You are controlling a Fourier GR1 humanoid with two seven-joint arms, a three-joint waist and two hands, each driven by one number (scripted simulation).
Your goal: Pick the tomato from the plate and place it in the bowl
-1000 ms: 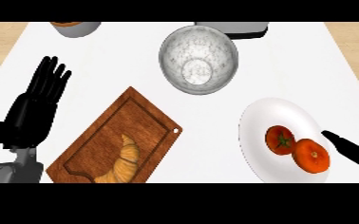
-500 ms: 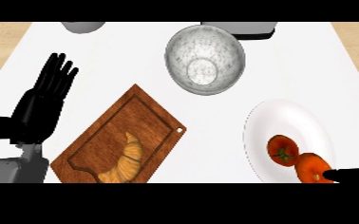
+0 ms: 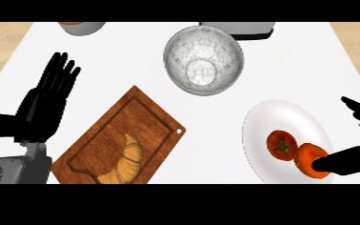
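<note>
A white plate (image 3: 267,119) lies at the right with two tomatoes on it. One is red with a green stem (image 3: 281,144); the other, orange-red (image 3: 308,157), sits lower right of it. My right hand (image 3: 342,162) comes in from the lower right edge, and one black finger touches the orange-red tomato's right side. Another fingertip (image 3: 349,104) shows higher at the right edge, apart from the tomatoes. Most of that hand is out of view. The metal bowl (image 3: 204,59) stands empty at the top centre. My left hand (image 3: 44,106) rests open at the left, fingers up.
A wooden cutting board (image 3: 141,124) with a croissant (image 3: 125,159) lies between the left hand and the plate. A grey dish (image 3: 82,27) and a grey appliance (image 3: 239,29) sit at the counter's far edge. The wooden counter edge shows at both top corners.
The right hand's finger now lies against the orange-red tomato's right side, and a second fingertip has appeared at the right edge. The left hand stays put.
</note>
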